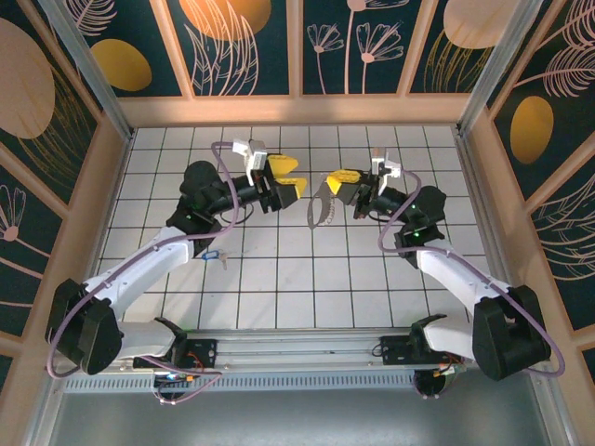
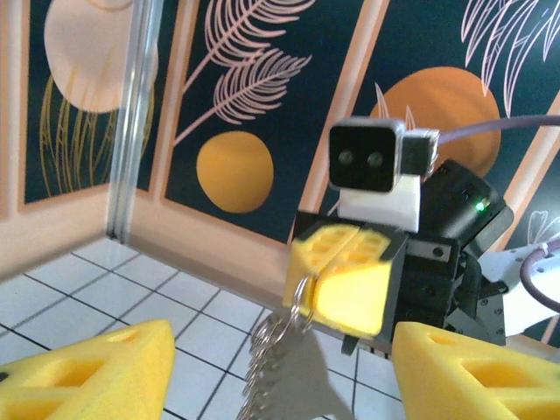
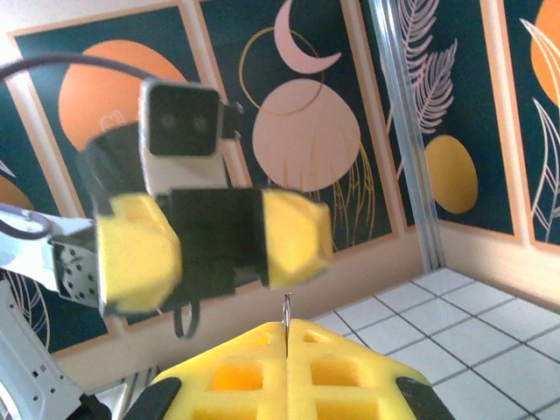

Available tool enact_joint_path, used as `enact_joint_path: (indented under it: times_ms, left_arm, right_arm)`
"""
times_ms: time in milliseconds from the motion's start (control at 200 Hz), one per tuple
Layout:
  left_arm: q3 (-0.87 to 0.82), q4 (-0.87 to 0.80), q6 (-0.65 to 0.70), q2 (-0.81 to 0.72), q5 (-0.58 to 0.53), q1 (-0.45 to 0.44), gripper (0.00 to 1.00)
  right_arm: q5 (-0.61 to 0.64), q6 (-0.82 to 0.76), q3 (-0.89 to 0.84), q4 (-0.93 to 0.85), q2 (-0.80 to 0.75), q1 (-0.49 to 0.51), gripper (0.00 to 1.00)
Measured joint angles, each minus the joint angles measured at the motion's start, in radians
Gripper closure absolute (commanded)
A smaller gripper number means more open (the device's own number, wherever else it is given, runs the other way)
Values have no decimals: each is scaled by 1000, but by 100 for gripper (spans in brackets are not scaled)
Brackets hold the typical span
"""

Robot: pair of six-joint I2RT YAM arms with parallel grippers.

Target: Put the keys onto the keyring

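Note:
My right gripper hovers above the middle of the tiled floor, shut on the keyring, whose chain loop hangs below it. In the left wrist view the ring sticks out of the right gripper's closed yellow pads and the chain dangles under it. A thin edge of the ring pokes up between my own shut right gripper. My left gripper faces it from the left, open and holding nothing, its fingers well apart. The keys, blue-headed, lie on the floor beside the left forearm.
White tiled floor ringed by a wooden border and patterned dark walls. A metal corner post stands at the back left. Purple cables loop along both arms.

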Motion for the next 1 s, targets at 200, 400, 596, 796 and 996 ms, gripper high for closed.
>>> enact_joint_path:
  times_ms: [200,400,596,796,996]
  left_arm:
    - [-37,61,-23,5,47,0,36]
    - [-67,133,-50,4,76,13,36]
    - [-92,238,-114,3,112,46,36]
    - [-95,330,-170,8,148,54,36]
    - [-95,384,-215,34,182,58,39]
  right_arm:
    - [27,23,2,85,8,57,100]
    - [31,34,11,115,43,85,100]
    - [31,55,16,150,74,89,100]
    - [30,76,24,171,101,95,100]
    - [30,87,33,189,110,106,100]
